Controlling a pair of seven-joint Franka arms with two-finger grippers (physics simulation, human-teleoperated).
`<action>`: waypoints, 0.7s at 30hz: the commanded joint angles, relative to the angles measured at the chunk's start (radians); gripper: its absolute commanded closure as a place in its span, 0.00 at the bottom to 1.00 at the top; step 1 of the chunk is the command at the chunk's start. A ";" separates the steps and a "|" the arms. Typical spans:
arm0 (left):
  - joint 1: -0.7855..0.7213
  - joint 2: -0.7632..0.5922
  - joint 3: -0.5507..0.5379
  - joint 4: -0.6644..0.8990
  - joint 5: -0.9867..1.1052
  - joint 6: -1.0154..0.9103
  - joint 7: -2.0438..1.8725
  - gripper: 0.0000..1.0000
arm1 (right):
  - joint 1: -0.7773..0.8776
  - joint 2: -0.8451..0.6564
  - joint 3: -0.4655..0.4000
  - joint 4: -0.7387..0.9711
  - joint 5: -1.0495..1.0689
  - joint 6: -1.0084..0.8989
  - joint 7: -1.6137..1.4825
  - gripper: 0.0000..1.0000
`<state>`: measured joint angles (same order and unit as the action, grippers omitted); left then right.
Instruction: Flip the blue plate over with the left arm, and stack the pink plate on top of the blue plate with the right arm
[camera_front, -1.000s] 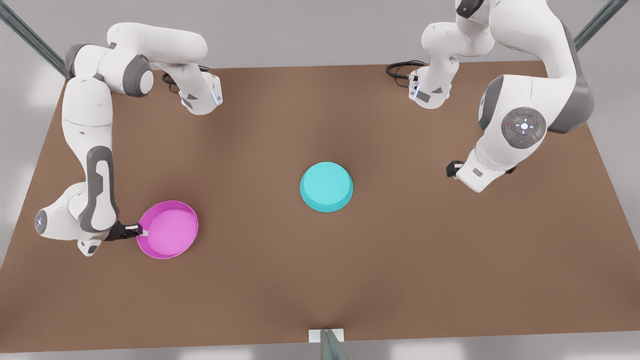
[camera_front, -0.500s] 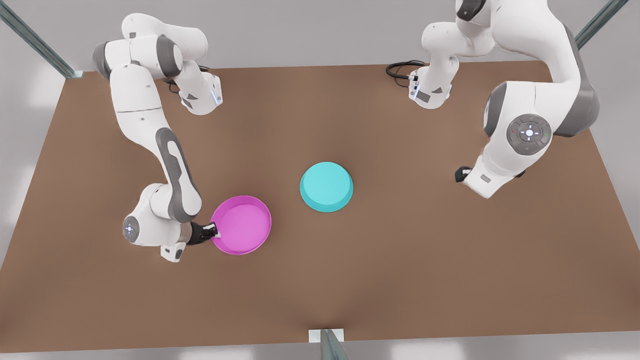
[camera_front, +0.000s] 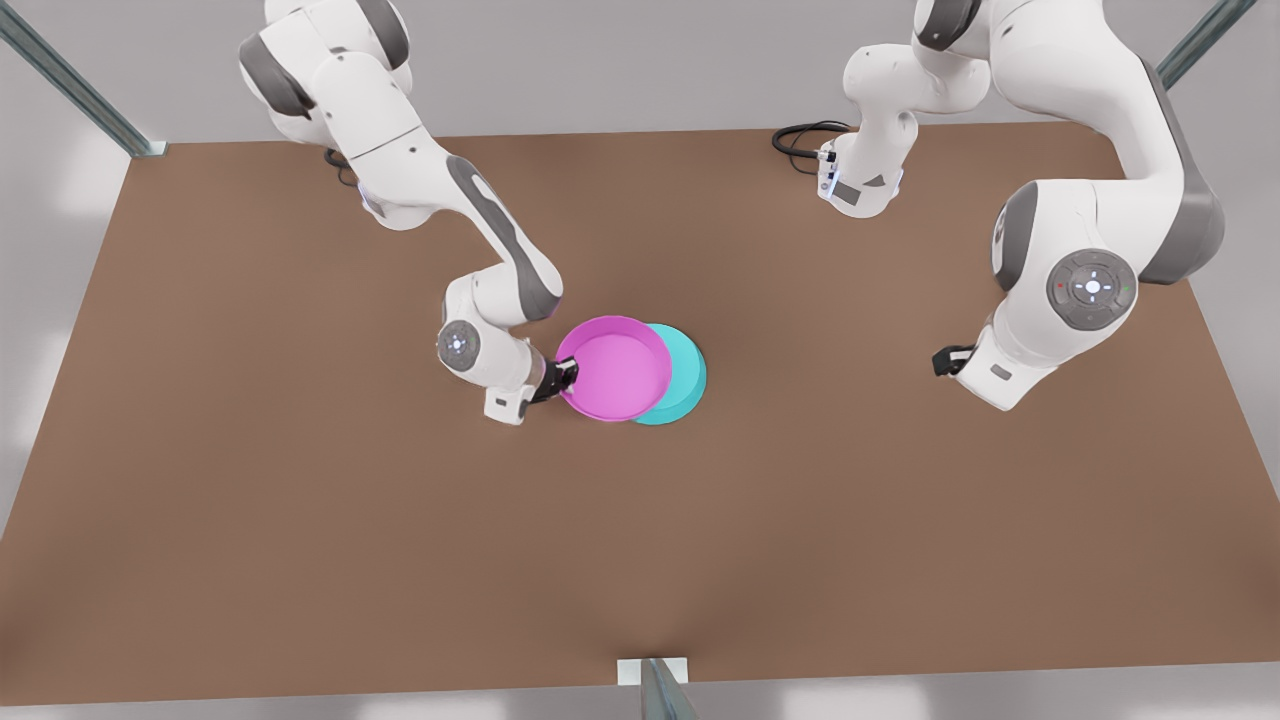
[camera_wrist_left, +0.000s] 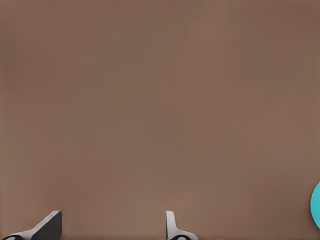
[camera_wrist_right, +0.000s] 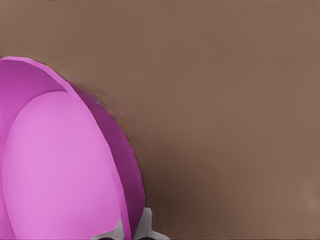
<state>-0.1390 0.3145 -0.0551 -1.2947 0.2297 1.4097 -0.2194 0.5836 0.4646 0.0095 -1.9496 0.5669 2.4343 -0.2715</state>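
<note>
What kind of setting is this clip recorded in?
Likely a simulated tabletop lab cell: a bare brown table with metal frame struts at its corners, two white arms, and only a pink plate and blue plate.

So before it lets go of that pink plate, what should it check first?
1. Blue plate flipped, base up: ok.
2. Right gripper pinching the pink plate by its rim: ok.
3. Pink plate centred over the blue one: not ok, it sits off toward the front view's left.
4. Pink plate resting on the blue one: cannot tell.
5. Left gripper open, waiting away from the plates: ok.
</note>
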 joint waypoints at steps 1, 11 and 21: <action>0.001 0.000 0.003 0.000 0.000 0.000 0.000 0.00 | 0.004 0.003 0.000 0.000 -0.009 0.009 0.011 0.79; 0.001 0.011 0.027 0.002 -0.001 0.002 0.002 0.00 | 0.099 0.074 0.000 0.047 -0.006 0.088 0.161 0.79; -0.001 0.012 0.037 0.002 0.000 0.009 0.021 0.00 | 0.110 0.065 0.000 0.041 -0.006 0.083 0.176 0.32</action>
<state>-0.1397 0.3268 -0.0184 -1.2932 0.2292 1.4204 -0.1979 0.6934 0.5293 0.0092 -1.9123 0.5608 2.5185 -0.0955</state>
